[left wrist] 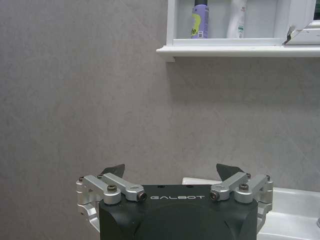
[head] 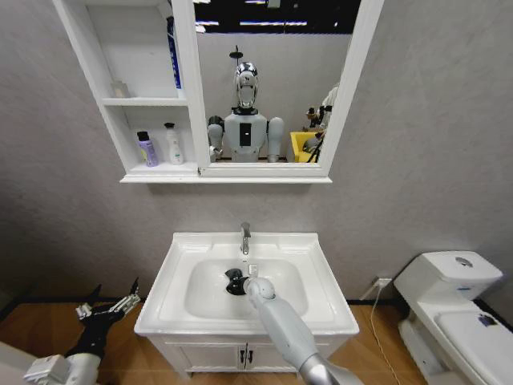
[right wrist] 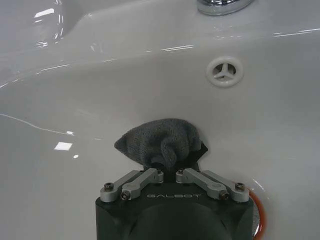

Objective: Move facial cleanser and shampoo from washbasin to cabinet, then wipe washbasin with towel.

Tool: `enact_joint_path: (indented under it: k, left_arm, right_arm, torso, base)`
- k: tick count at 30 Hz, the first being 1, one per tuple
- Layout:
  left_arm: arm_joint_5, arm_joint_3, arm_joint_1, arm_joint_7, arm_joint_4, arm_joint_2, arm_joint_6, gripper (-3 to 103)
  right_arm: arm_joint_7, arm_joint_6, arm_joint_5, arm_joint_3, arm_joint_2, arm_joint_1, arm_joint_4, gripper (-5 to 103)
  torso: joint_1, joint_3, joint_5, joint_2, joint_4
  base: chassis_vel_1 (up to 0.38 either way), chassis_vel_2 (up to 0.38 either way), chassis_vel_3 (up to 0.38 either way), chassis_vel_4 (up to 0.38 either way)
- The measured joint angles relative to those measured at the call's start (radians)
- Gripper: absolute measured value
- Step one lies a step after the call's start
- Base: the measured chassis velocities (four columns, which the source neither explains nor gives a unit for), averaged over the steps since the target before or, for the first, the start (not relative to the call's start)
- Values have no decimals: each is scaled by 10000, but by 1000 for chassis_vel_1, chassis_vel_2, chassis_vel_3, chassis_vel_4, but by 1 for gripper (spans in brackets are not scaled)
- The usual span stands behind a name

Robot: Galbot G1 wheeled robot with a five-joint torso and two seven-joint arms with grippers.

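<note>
Towel: a small dark-grey cloth, soft and light by the look of it, bunched and folded where it is pinched. It lies against the inner wall of the washbasin bowl, below the overflow hole and the chrome tap. A cloth of this kind probably bears no load and deforms freely, so hold is best taken on a gathered fold, with enough material left proud of the fingertips to contact the ceramic (glossy, and likely slippery when wet).

Right gripper: fingers together, clamped on a fold of the towel. The arm reaches forward and down over the front rim into the bowl, with the wrist pitched toward the back wall near the drain.

Left gripper: fingers apart, nothing between them. It is held up beside the left edge of the washbasin, facing the wall.

Cabinet: its lowest niche holds a purple bottle and a white bottle.
</note>
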Motion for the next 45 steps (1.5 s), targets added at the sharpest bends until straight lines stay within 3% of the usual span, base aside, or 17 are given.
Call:
enact_joint_path:
  k: [5,12,18,26,31,35,40,45]
  left_arm:
    - [0,0,0,0,0,0,0,100]
    - [0,0,1,0,0,0,-1,100]
    - [0,0,0,0,0,0,0,100]
    - [0,0,0,0,0,0,0,100]
    - [0,0,1,1,0,0,0,100]
    - [0,0,1,2,0,0,0,100]
    - [-1,0,0,0,0,0,0,100]
    - [0,0,0,0,0,0,0,100]
  right_arm:
    - [153,13,67,176,-72,-116,102,6]
    - [661,-486,724,408,-1371,-848,1652,6]
    - [732,-501,770,547,-1737,-1010,2144,6]
    - [817,-477,679,91,-1308,-687,1690,6]
    - [767,-342,453,-400,-596,-269,865,6]
    - [766,-310,312,-573,-50,23,469,6]
    - [777,-307,255,-526,-27,59,374,6]
    - [933,-444,285,-270,-720,-418,1094,6]
  torso:
    - [-2,-1,2,2,3]
    - [-1,2,-1,0,-6]
    - [1,2,-2,-1,-3]
    - [0,2,-1,-1,1]
    - [1,2,-3,0,-3]
    - [0,2,-2,-1,7]
    - [1,2,-2,-1,0]
    - [0,1,0,-1,-3]
  base:
    - [0,0,0,0]
    - [0,0,0,0]
    - [0,0,0,0]
    - [0,0,0,0]
    - [0,0,0,0]
    - [0,0,0,0]
    - [0,0,0,0]
    - [0,0,0,0]
